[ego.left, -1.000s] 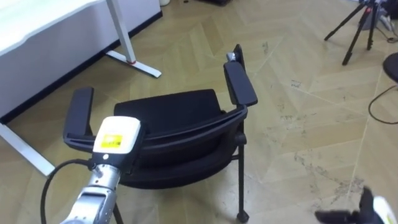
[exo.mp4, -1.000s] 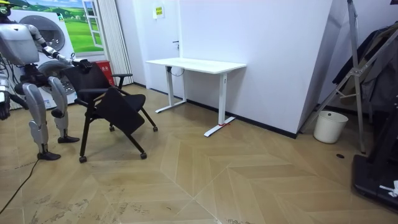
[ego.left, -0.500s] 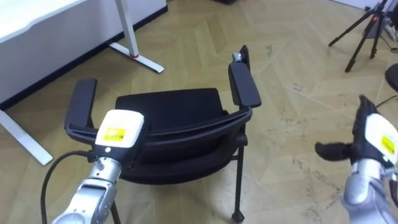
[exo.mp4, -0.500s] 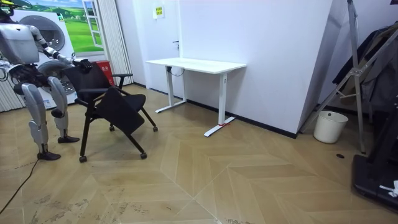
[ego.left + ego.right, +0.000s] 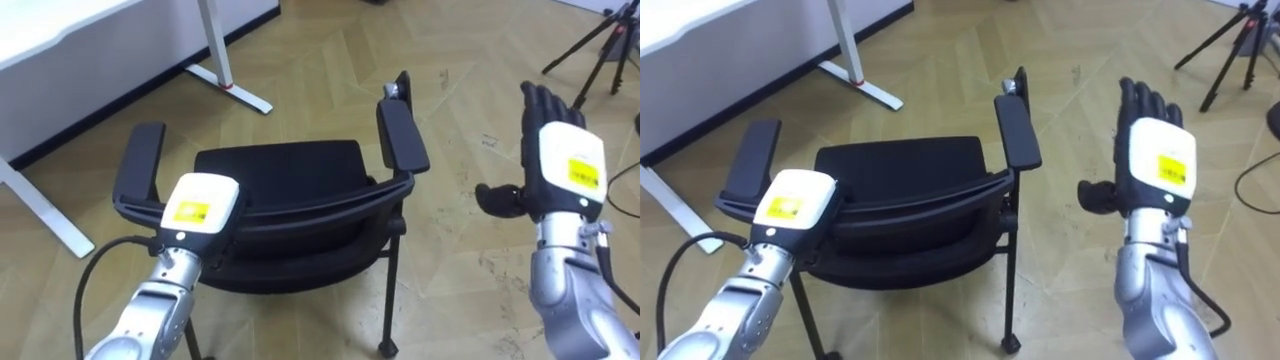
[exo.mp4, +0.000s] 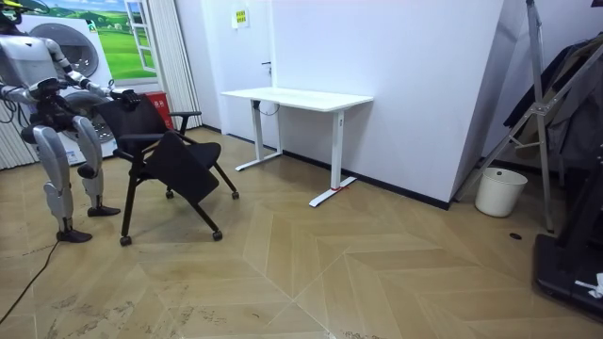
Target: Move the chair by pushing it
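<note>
A black chair with two padded armrests stands on the wooden floor in front of me, its backrest nearest to me. My left hand is at the top edge of the backrest, near the left armrest, with its back turned toward me. My right hand is raised in the air to the right of the right armrest, open and clear of the chair. In the room view I stand behind the chair at the room view's left.
A white desk stands ahead on the left, one foot just beyond the chair. A tripod and a dark cable lie at the far right. In the room view, the desk is against the wall and a white bin sits far right.
My right hand has risen from the lower right edge to beside the chair's right armrest. The left hand stays on the backrest. The view has shifted slightly.
</note>
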### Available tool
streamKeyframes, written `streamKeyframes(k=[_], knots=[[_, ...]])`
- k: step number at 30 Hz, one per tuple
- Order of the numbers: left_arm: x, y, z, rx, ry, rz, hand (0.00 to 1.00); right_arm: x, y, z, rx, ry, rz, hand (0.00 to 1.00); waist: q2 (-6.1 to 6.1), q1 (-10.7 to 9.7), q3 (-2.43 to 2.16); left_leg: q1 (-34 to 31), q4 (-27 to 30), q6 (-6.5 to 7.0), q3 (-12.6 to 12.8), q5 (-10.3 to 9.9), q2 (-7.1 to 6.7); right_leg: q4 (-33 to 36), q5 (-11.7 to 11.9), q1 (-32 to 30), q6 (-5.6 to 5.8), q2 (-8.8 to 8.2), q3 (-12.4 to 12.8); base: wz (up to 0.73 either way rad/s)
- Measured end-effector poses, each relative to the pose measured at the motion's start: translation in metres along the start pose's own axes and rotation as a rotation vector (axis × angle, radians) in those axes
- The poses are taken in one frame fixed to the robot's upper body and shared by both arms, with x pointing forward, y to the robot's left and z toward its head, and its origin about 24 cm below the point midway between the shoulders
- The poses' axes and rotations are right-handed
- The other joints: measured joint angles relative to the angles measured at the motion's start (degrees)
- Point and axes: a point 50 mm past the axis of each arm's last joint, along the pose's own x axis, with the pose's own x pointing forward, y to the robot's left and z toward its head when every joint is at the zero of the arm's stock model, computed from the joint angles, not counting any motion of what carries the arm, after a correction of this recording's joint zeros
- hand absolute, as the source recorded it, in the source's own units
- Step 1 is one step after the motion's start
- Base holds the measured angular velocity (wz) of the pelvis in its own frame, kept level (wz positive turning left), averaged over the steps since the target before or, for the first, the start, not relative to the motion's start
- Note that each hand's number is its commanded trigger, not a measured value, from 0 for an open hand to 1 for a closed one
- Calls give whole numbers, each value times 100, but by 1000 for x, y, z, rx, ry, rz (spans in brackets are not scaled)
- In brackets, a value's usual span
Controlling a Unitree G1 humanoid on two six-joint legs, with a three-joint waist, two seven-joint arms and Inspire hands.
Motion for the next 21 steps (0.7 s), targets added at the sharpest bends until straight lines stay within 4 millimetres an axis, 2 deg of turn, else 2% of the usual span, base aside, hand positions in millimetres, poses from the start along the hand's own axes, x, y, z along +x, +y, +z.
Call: streamKeyframes(k=[7,15,21], knots=[[1,4,1,8,-17,11,100,5,-10,14,-30,-88,-14,0,-32,61,-1,-79,45,-2,0,2,2,16,0,-82,0,0,0,0],[3,9,-3,32,-51,14,100,5,-7,40,-62,-255,96,0,-164,161,21,-96,63,-6,-5,5,8,15,0,-80,0,4,3,0],[3,10,-6,48,-64,12,100,3,-5,42,-87,-302,181,0,-216,216,20,-97,67,-5,-25,5,10,14,1,-73,-1,4,-13,0]])
